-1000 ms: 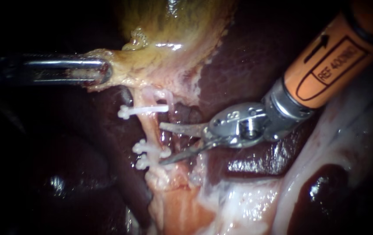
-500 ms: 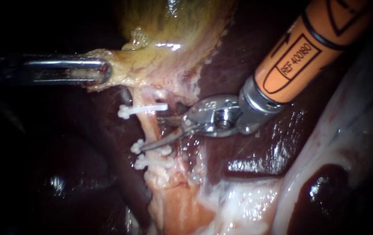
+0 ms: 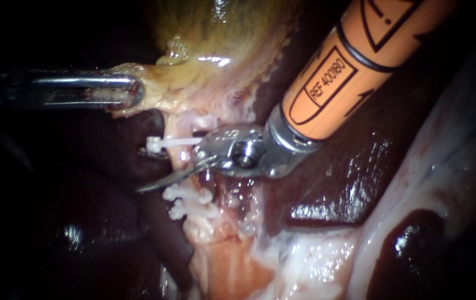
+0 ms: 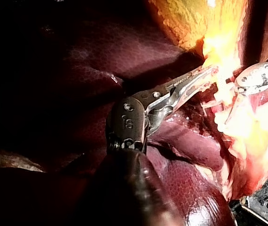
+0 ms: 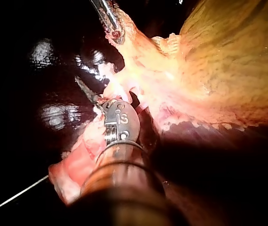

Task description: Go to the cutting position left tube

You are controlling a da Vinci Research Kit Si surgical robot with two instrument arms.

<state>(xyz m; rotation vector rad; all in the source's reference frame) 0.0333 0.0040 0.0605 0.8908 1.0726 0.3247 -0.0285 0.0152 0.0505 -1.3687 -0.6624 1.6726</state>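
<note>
A pale left tube (image 3: 184,161) runs down from the yellowish gallbladder (image 3: 221,39). It carries one white clip (image 3: 163,144) above and two white clips (image 3: 185,195) below. My right instrument (image 3: 148,171), on an orange shaft from the upper right, holds its blades open across the tube between the upper clip and the lower pair. The lower blade (image 3: 160,181) passes in front of the tube; the upper one is mostly hidden behind it. My left instrument (image 3: 132,91) is shut on the gallbladder's edge. In the right wrist view one blade (image 5: 84,89) points past the tube.
Dark liver (image 3: 327,183) lies right of and behind the tube. Pale fatty tissue (image 3: 305,255) fills the lower right. In the left wrist view my left instrument's jaws (image 4: 193,84) hold bright tissue, with my right instrument's wrist (image 4: 256,77) just beyond.
My right instrument has moved left and its open blades have slid across the tube between the clips. The left instrument has kept its hold and has not moved.
</note>
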